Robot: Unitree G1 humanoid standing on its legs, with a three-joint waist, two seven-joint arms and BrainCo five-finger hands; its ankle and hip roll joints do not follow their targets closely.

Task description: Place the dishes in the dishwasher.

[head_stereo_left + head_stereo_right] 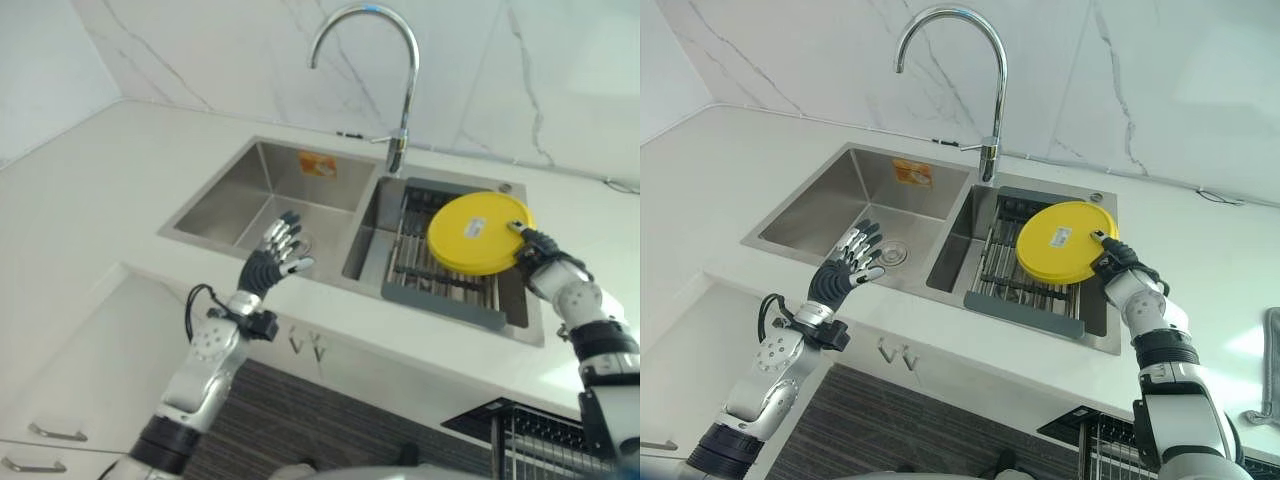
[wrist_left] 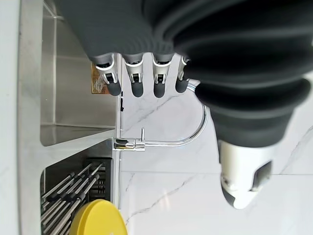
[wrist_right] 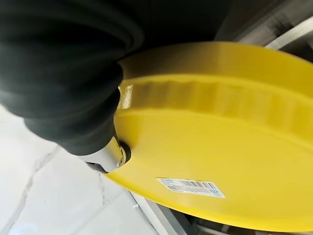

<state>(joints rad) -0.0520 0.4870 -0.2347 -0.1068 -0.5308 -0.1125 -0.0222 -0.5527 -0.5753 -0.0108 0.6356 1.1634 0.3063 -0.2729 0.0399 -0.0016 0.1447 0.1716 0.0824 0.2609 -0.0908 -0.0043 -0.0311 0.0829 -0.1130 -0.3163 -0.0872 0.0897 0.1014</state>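
A round yellow plate (image 1: 478,232) with a barcode sticker on its underside is held tilted above the dark dish rack (image 1: 440,303) in the right sink basin. My right hand (image 1: 538,250) grips its right rim; in the right wrist view the thumb (image 3: 110,155) presses against the plate (image 3: 220,147), and the fingers are hidden behind it. My left hand (image 1: 276,254) hovers open over the front edge of the left basin (image 1: 262,185), fingers (image 2: 137,81) straight and holding nothing.
A tall curved chrome faucet (image 1: 402,95) rises behind the divider between the basins. White counter surrounds the sink, with a marble wall behind. A wire dishwasher rack (image 1: 535,440) shows at the lower right. White drawers (image 1: 60,400) sit at the lower left.
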